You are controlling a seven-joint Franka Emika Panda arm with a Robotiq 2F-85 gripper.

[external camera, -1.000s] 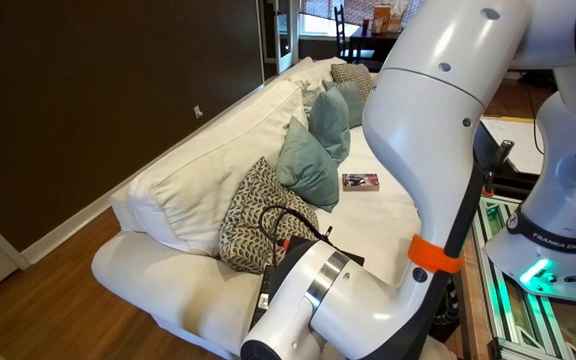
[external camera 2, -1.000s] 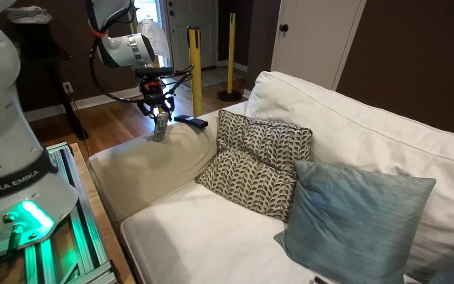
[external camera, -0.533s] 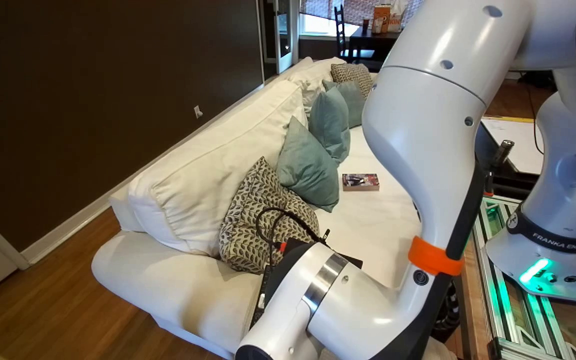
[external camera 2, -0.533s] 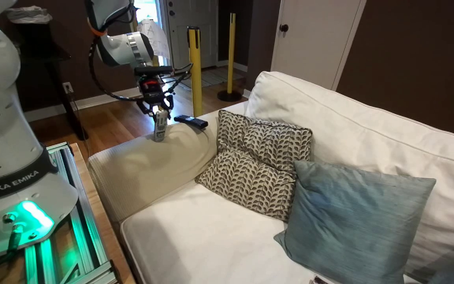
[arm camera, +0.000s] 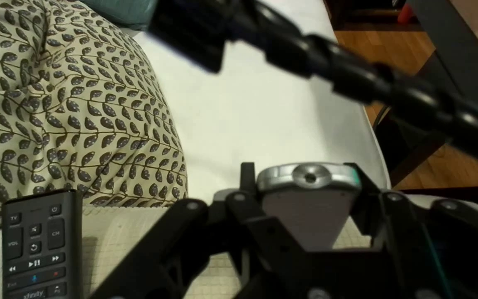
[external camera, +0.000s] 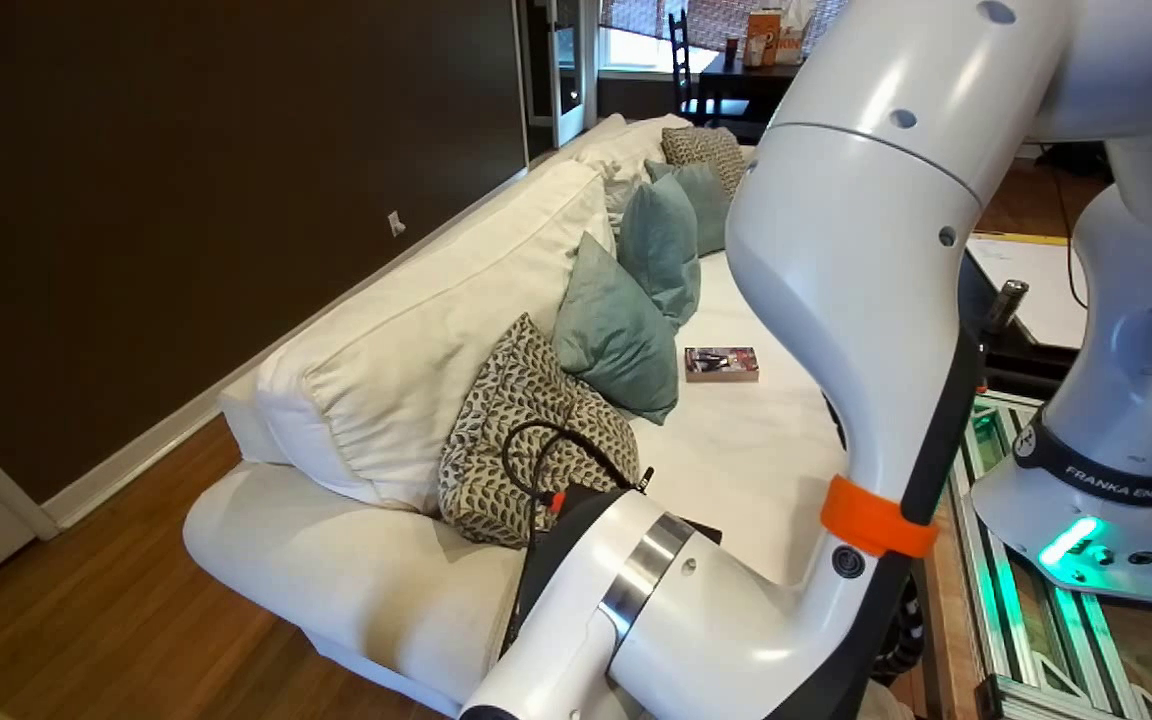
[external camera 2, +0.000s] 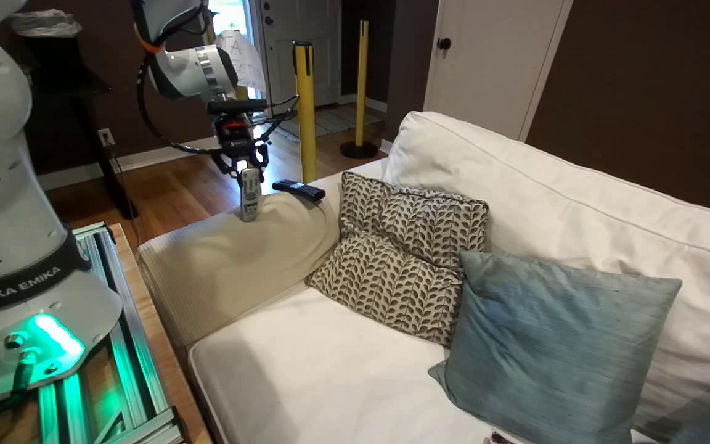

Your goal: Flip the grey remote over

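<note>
The fingers (arm camera: 247,178) are clamped on the two long edges of the grey remote (external camera 2: 250,197), close to its upper end. The grey remote stands roughly upright over the sofa arm (external camera 2: 225,259); whether its lower end touches the fabric cannot be told. The step in hand is judged to be the turn itself, about midway. For a clean result, the grip should be held firm, the lower end used as a pivot on the sofa arm, and the upper end tipped down by a smooth wrist rotation until the grey remote lies nearly flat; only then should the fingers part. Early release may let it fall back or slide off the rounded edge. In an exterior view the black remote (external camera 2: 298,190) lies nearby at three o'clock, so the swing should avoid that side. The grey remote is slim and silver-grey: its rows of small buttons face an exterior camera, while the wrist view shows a plain face below a rounded end with a circular detail at its centre.
</note>
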